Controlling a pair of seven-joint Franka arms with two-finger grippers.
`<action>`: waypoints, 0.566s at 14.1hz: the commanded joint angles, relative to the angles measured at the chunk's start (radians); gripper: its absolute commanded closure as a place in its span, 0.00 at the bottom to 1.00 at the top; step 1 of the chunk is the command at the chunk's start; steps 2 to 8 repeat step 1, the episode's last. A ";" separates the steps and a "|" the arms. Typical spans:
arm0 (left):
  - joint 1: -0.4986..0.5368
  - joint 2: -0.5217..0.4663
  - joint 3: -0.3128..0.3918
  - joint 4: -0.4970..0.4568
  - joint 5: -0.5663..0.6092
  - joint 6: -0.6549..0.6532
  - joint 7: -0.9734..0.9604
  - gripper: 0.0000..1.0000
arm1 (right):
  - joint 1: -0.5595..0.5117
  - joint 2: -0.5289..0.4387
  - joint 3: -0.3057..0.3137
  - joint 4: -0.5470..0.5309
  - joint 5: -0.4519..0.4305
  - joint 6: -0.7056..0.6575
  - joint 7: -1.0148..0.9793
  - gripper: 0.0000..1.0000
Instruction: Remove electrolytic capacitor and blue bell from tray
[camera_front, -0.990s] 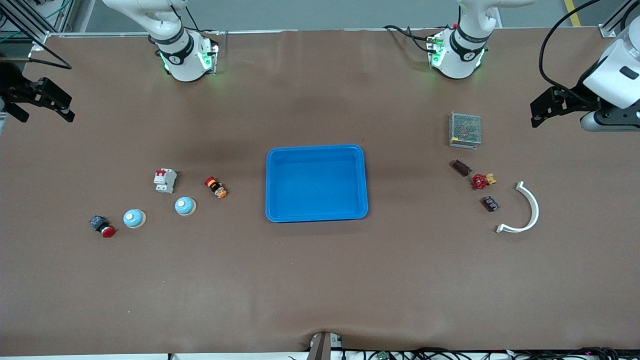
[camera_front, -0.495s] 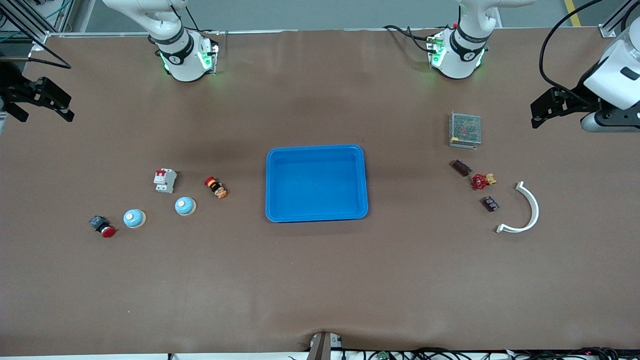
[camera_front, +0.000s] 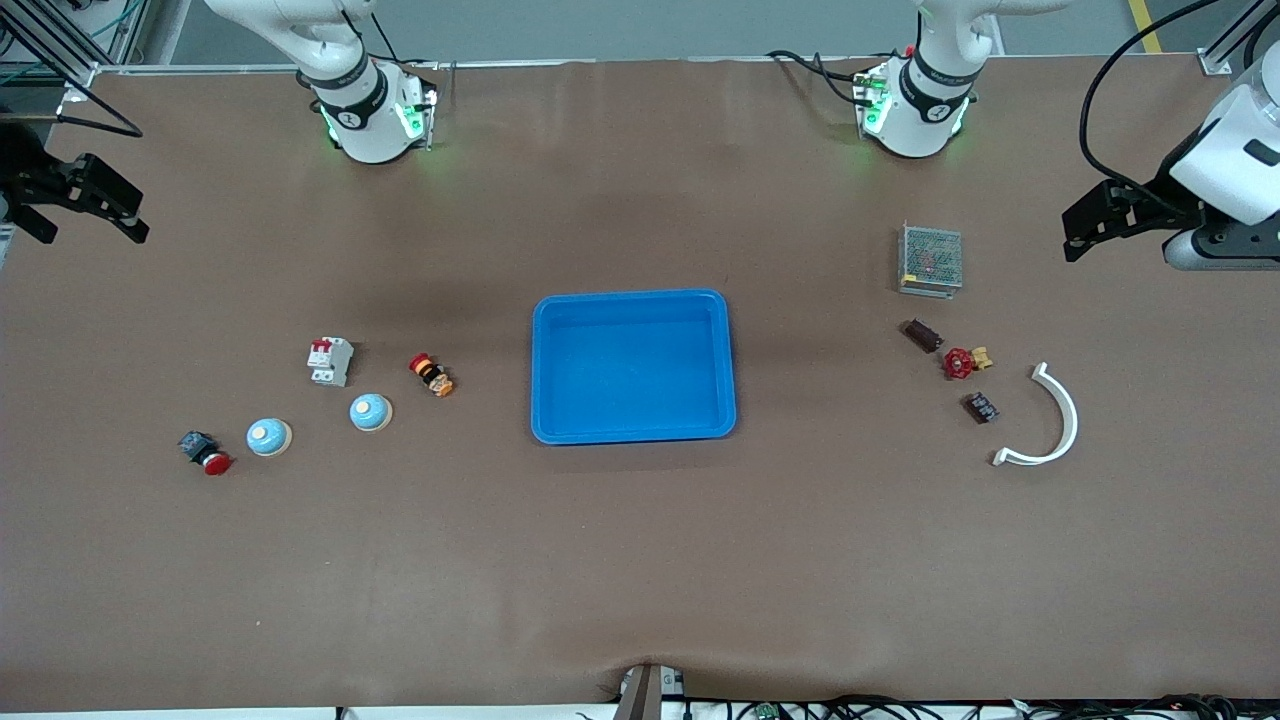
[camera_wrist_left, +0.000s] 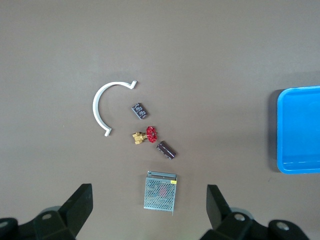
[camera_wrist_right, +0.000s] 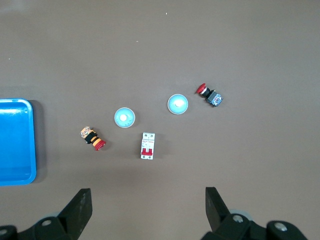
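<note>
Capacitor (camera_wrist_left: 166, 150) ahead of open left gripper (camera_wrist_left: 150, 210)

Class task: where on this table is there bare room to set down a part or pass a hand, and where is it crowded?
Bare: the wide strip of table nearer the front camera than everything, and inside the blue tray. Crowded: the bells, breaker and push buttons toward the right arm's end; the capacitor, red valve and white arc toward the left arm's.
</note>
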 joint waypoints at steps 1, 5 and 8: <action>0.000 0.012 0.002 0.031 -0.003 -0.021 0.010 0.00 | -0.009 0.005 0.006 0.021 -0.006 -0.018 -0.002 0.00; 0.000 0.012 0.002 0.031 -0.003 -0.021 0.010 0.00 | -0.009 0.005 0.006 0.021 -0.006 -0.018 -0.002 0.00; 0.000 0.012 0.002 0.031 -0.003 -0.021 0.010 0.00 | -0.009 0.005 0.006 0.021 -0.006 -0.018 -0.002 0.00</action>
